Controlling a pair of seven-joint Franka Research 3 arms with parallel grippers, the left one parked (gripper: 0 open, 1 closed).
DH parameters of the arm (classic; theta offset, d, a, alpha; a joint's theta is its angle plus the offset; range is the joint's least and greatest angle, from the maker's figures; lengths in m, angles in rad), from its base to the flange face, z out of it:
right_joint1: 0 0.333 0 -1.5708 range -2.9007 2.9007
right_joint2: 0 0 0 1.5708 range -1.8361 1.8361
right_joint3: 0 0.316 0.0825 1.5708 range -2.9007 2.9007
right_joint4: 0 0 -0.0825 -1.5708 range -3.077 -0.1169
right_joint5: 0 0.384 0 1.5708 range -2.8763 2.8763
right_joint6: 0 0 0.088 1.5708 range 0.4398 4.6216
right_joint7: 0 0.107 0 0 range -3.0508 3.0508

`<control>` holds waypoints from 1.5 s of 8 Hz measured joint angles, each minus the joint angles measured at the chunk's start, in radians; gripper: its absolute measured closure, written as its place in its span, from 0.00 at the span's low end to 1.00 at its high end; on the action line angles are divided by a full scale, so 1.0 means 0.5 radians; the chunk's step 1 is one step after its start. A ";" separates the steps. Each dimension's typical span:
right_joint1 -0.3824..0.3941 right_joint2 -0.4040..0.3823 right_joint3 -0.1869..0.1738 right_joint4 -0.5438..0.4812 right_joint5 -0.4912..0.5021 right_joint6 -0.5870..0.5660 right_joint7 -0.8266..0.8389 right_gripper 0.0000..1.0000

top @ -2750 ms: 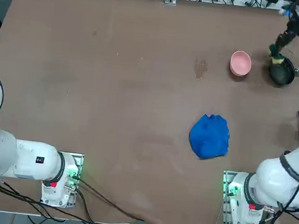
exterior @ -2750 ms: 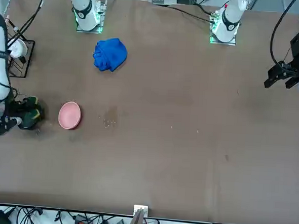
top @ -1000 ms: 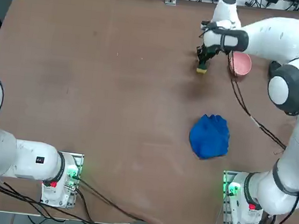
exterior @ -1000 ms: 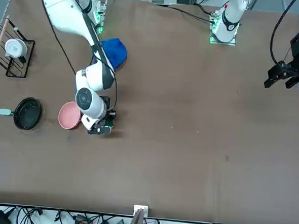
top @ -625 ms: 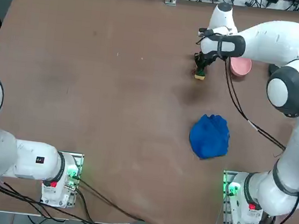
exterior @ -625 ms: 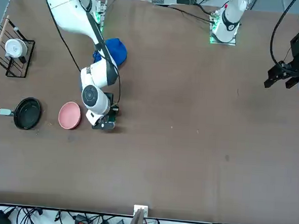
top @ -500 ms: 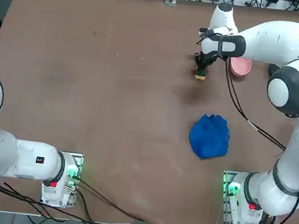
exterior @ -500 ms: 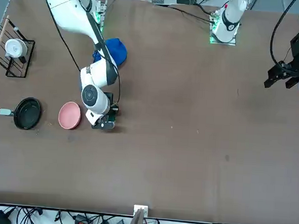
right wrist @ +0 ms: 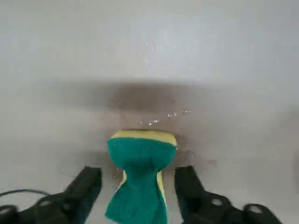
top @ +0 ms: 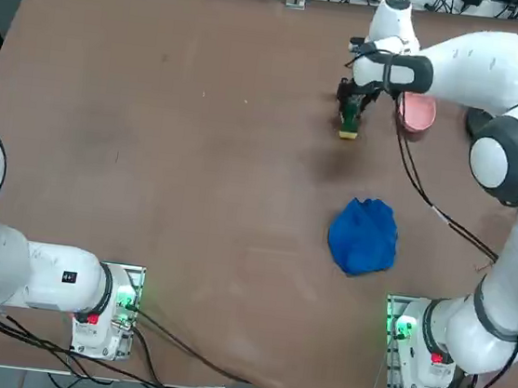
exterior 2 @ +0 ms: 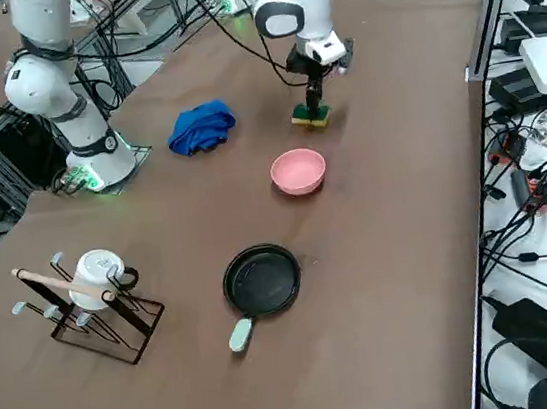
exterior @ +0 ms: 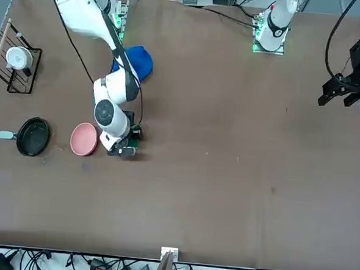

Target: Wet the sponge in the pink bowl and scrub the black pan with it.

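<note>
— Where's the sponge (right wrist: 140, 186)?
— On the tabletop (top: 193, 196) beside the pink bowl (top: 419, 114), lying on its yellow side (wet specks nearby).
— Your jaws?
— My right gripper (right wrist: 138, 186) is above it, parted, each finger (right wrist: 86, 186) clear of its sides; black pan (exterior: 33, 136) lies beyond.

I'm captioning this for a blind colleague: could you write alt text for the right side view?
The right tool stands over the green and yellow sponge on the brown table, beyond the pink bowl. Nearer the camera lies the black pan; a blue cloth and a wire rack holding a mug are off to the side.
</note>
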 joint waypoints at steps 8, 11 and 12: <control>-0.445 -0.938 -0.034 0.078 -0.006 -0.833 -0.581 0.00; -0.674 -1.131 -0.021 0.127 -0.059 -1.035 -0.596 0.00; -0.773 -1.182 -0.009 0.127 -0.061 -1.100 -0.620 0.00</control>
